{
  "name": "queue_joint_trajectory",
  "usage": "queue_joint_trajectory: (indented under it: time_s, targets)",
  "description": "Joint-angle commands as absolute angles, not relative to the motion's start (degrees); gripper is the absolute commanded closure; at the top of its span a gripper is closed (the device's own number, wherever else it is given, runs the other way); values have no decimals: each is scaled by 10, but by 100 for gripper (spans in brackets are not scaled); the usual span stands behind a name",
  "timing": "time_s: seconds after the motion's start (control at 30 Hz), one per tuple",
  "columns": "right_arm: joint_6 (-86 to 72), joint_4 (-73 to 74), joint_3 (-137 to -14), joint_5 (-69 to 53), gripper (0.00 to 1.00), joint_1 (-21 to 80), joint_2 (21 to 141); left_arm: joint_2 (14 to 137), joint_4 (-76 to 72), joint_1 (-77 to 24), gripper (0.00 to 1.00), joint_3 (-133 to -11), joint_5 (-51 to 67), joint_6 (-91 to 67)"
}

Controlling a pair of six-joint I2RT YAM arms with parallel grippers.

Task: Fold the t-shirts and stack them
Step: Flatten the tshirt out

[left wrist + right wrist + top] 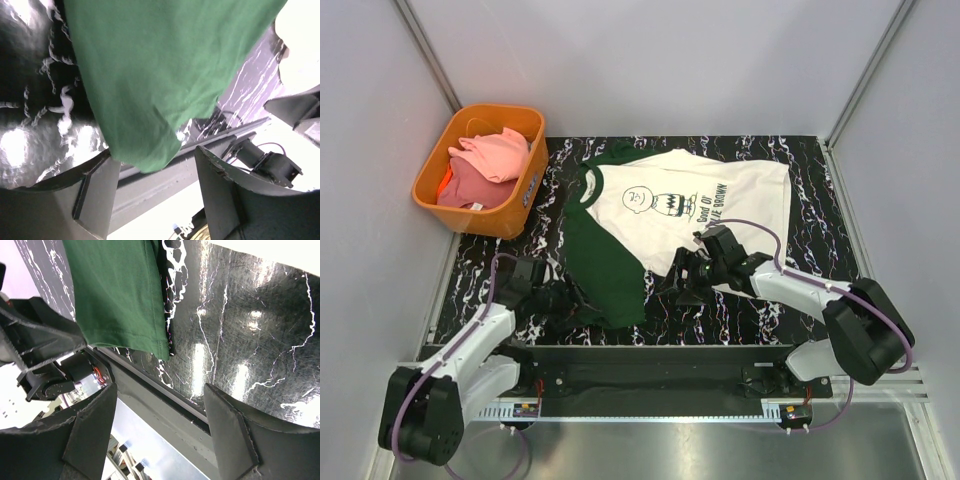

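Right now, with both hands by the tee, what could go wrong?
The left hand is open at the tip of the sleeve, near the front edge of the mat: a shallow pinch may slip. The right hand is open over bare mat beside the sleeve, so closing there may catch no cloth.

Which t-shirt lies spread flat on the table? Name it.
The cream t-shirt with dark green sleeves; the pink t-shirts sit bunched in the orange basket.

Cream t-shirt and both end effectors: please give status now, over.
Left end effector open at green sleeve hem. Right end effector open, empty, over mat. Cream t-shirt spread out, unfolded. Nothing in the way.
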State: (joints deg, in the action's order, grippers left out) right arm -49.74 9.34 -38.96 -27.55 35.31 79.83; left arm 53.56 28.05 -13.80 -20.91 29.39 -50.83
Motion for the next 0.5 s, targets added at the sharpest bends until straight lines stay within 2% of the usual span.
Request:
queue_joint_trajectory:
  time_s: [0.0,0.2,0.37,0.47]
  targets:
    - [-497,91,-388,-266,23,359,774,512,322,-156,35,-262,275,-526]
    - [-497,91,-394,-266,23,359,777,536,402,-163,20,-367,172,-455]
    - [-495,92,-405,-269,23,359,779,563,455,-144,18,-376,120,-451]
    - [-491,96,-405,-271,23,359,780,569,459,-117,22,-364,121,-446]
